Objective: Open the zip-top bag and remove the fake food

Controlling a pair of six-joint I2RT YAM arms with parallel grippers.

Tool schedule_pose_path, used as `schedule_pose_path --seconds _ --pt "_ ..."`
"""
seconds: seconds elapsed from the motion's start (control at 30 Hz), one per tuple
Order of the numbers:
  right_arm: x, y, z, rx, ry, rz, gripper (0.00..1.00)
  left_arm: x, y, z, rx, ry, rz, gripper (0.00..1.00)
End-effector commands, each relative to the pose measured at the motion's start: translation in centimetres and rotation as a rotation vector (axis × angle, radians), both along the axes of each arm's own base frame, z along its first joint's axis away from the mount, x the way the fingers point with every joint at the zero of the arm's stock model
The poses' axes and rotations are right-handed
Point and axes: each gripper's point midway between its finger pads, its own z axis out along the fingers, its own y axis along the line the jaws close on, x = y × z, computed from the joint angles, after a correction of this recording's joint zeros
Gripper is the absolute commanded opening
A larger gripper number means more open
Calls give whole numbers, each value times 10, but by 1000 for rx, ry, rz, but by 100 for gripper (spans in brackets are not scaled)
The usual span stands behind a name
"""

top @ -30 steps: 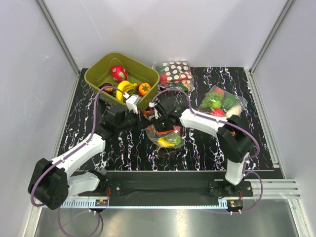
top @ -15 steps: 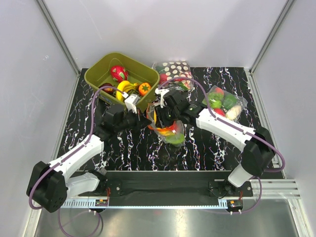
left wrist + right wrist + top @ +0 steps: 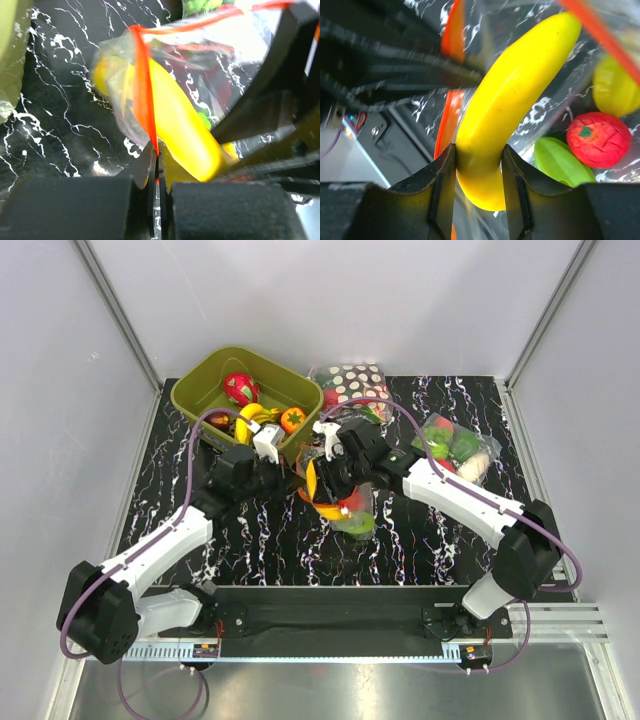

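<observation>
The zip-top bag (image 3: 350, 512) is found at the middle of the black marbled mat (image 3: 260, 540), its orange-red zip strip (image 3: 144, 90) being pinched by the fully closed jaws of the left gripper (image 3: 157, 167). The yellow banana (image 3: 515, 100) at the bag's mouth is clamped near its end between the half-open jaws of the right gripper (image 3: 477, 172). Just behind both grippers an olive-green bin (image 3: 200, 375) with toy fruits and a polka-dot bag (image 3: 352, 383) are placed, and a bag of vegetables (image 3: 450, 445) is seen further right.
</observation>
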Motion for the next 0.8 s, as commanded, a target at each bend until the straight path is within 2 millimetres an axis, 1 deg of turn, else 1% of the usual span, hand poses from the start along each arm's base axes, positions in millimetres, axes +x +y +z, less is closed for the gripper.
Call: schedule_pose_path --seconds 0.0,0.07,0.13,0.2,0.23,0.3,0.33,0.37,0.43,0.47,0.5,0.57,0.6,0.67,0.7,0.77 --pt "-27 -1 22 60 12 123 23 26 2 34 -10 -107 57 0" --pt "-33 -4 24 76 4 145 23 32 4 30 3 -95 66 0" --pt "-34 -7 30 85 -24 146 23 35 6 25 8 -78 65 0" --pt "-28 -8 38 100 -71 128 23 33 3 24 -6 -72 49 0" --pt "-28 -9 44 115 -97 123 23 30 1 21 -13 -63 38 0" --pt "-19 -6 57 148 -155 97 23 28 -3 22 -36 -63 20 0" --pt "-18 -7 63 166 -178 91 22 27 -2 18 -38 -54 19 0" --pt "-13 -3 75 209 -223 81 23 26 -3 18 -41 -51 17 0" --pt "-11 -1 90 258 -273 74 23 24 -3 14 -38 -42 9 0" --pt "-7 2 102 295 -314 67 23 23 -4 14 -40 -40 4 0" --pt "-2 5 111 326 -348 58 23 20 -7 17 -57 -50 -18 0" --pt "2 9 117 354 -371 48 23 17 -10 18 -71 -50 -38 0" --pt "7 12 125 380 -401 41 22 17 -12 21 -81 -55 -45 0" --pt "12 16 127 403 -412 33 22 14 -16 21 -83 -55 -63 0" --pt "16 19 134 428 -436 22 22 13 -16 21 -82 -57 -68 0" --pt "17 23 135 451 -433 26 23 11 -17 20 -83 -58 -73 0"
